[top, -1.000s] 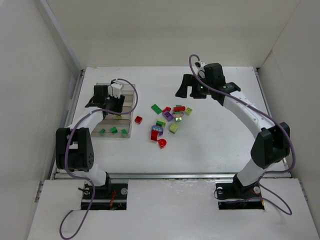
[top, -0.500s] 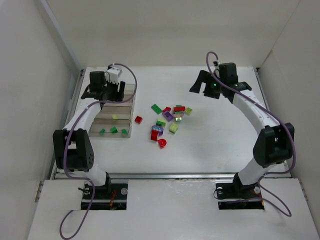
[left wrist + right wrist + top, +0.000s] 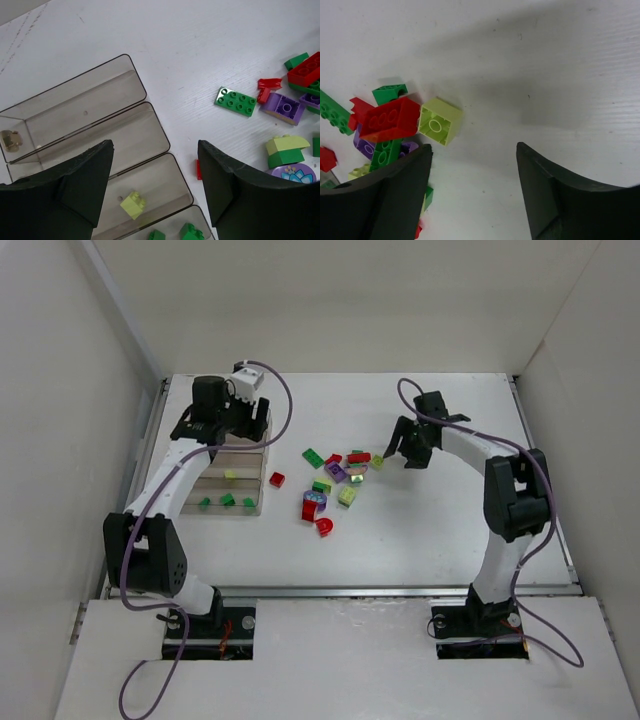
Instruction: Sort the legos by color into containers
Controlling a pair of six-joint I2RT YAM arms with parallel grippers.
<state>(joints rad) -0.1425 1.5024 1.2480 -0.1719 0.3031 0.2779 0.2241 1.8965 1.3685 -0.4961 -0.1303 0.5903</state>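
No letters, numbers or brand names can be read on anything in these views. The nearest thing to a sign is a pale blue flower printed on a round purple lego point(image 3: 294, 173). It sits at about four o'clock in the left wrist view, just below a yellow-green lego point(image 3: 287, 143), and bears no words.
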